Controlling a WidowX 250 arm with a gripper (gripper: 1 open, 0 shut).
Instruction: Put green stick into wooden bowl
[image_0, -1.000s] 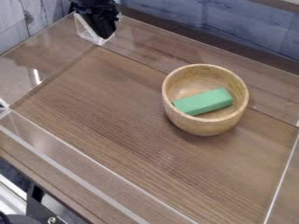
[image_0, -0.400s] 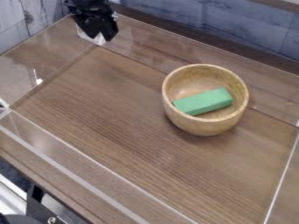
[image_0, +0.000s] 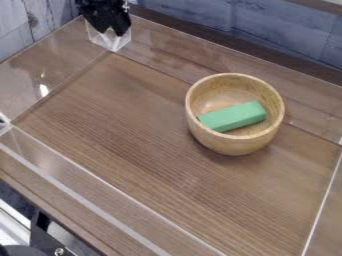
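The green stick (image_0: 231, 117) lies flat inside the wooden bowl (image_0: 235, 142), which stands on the wooden table right of centre. My gripper (image_0: 107, 34) is black, raised at the top left of the view, far from the bowl and partly cut off by the frame's top edge. Nothing shows between its fingers. The frame does not show clearly whether its jaws are open or shut.
Clear acrylic walls (image_0: 54, 70) ring the wooden table surface (image_0: 134, 150). A grey panel wall runs along the back. The table's front edge and some dark hardware show at the bottom left.
My gripper has moved slightly up and to the left, away from the bowl. The green stick and the bowl have not moved.
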